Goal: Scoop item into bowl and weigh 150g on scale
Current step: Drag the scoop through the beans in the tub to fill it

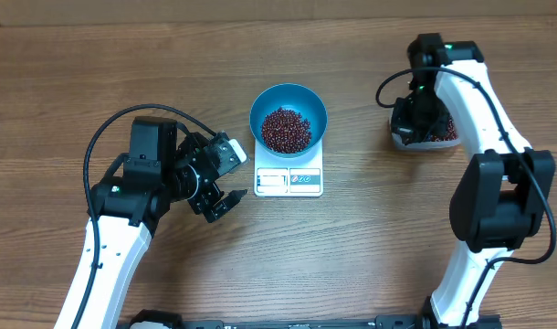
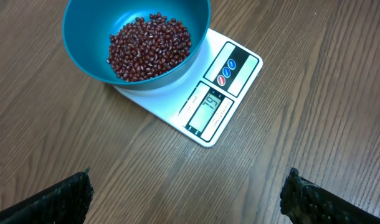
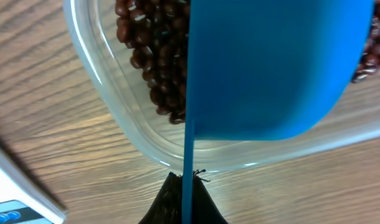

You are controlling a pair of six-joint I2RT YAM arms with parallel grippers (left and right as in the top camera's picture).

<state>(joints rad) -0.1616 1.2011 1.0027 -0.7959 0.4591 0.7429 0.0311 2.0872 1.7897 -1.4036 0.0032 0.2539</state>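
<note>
Beans (image 1: 287, 129) looked loose, light and slippery, best lifted by scoop (image 3: 271, 68). Right of the scale (image 1: 289, 180), the right hand (image 3: 185, 196) pinched its thin handle. The left hand (image 1: 222, 203) gaped empty.

scoop (image 3: 271, 68) clamped in right gripper (image 3: 187, 190), over tub (image 3: 109, 118) of beans (image 3: 154, 62)

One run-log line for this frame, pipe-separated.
right gripper shut on scoop at tub | left gripper open, empty | bowl holding beans on scale
</note>
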